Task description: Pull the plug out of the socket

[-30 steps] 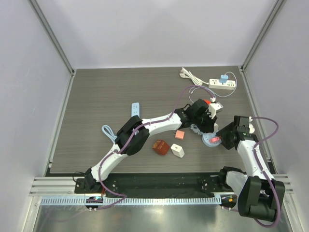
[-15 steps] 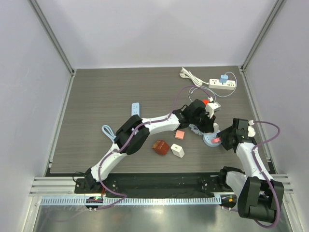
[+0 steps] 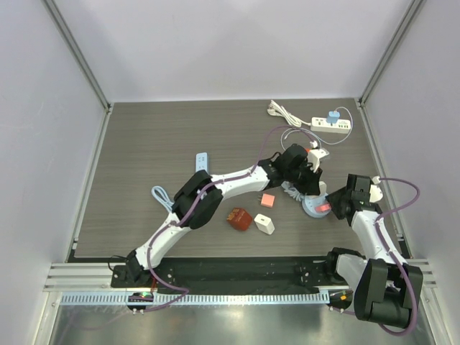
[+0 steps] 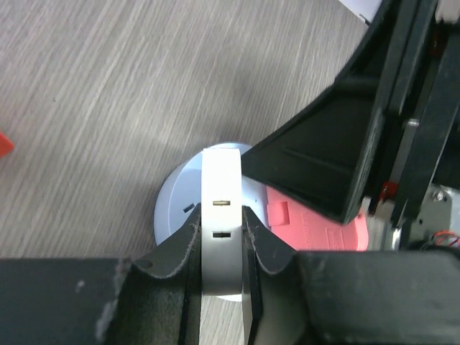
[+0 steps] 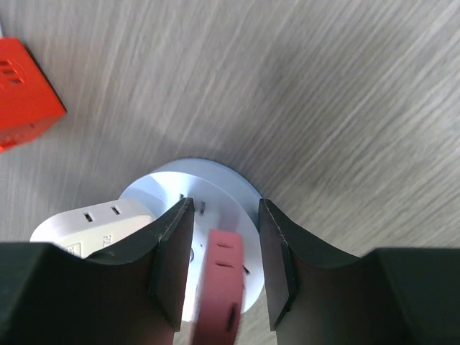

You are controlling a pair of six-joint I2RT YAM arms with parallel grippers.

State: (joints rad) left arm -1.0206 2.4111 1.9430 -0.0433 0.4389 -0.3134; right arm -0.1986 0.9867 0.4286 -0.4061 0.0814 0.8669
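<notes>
Socket [image 3: 314,209] sat at the table's [image 3: 158,144] near right; left gripper [image 4: 221,226] pinched its white plug [image 4: 221,180] (right gripper [image 5: 225,208] straddled the pink plug [image 5: 219,287], clamping unclear).

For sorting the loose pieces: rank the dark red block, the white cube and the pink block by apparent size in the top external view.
1. dark red block, largest.
2. white cube, somewhat smaller.
3. pink block, clearly smallest.
All three lie close together, so camera distance hardly skews this.
</notes>
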